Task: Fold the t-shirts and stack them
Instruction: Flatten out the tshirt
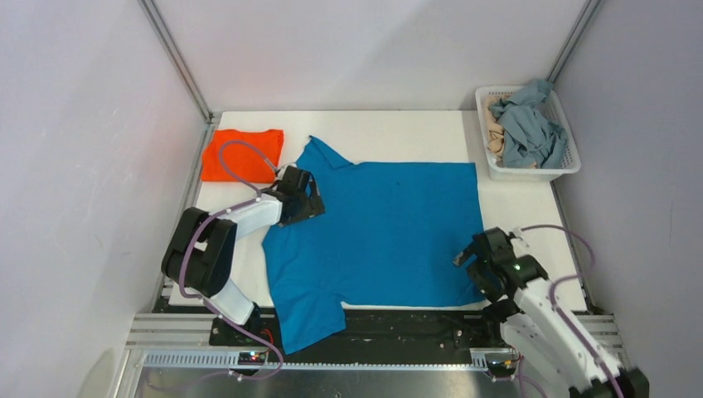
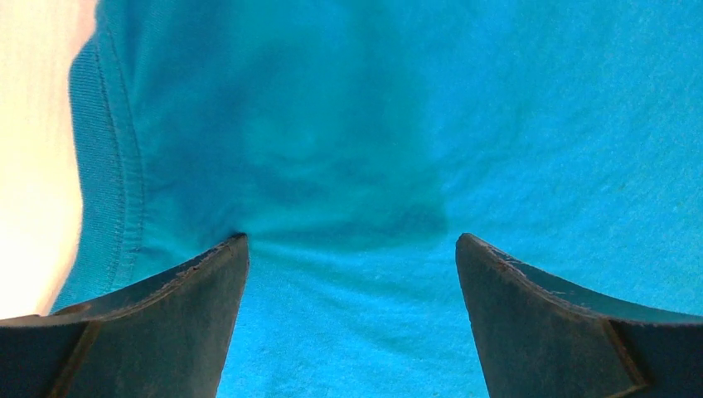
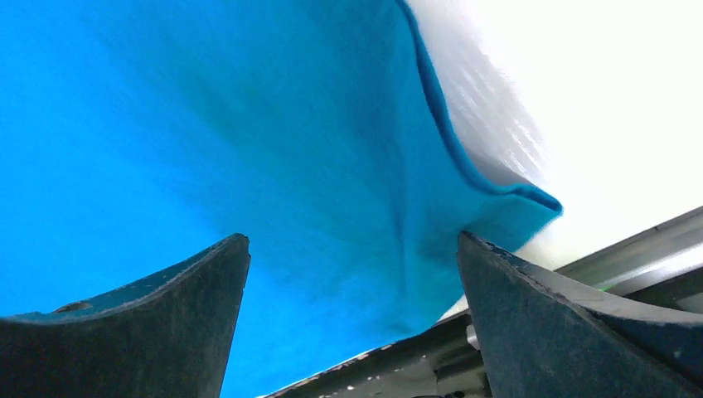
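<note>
— While the blue t-shirt (image 1: 390, 232) is spread on the counter (image 1: 514, 203), by what is it flanked?
— Left tool (image 1: 312, 202) is held wide at its left edge; right tool (image 1: 463, 259) (equally wide) at the near right corner.

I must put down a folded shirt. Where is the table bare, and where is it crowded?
Bare white table runs along the far edge, between the folded orange t-shirt and the white lattice basket. Another strip lies right of the spread cyan-blue t-shirt, nearer than the basket. Crowded: the middle and the left side, where the left gripper hovers.
</note>
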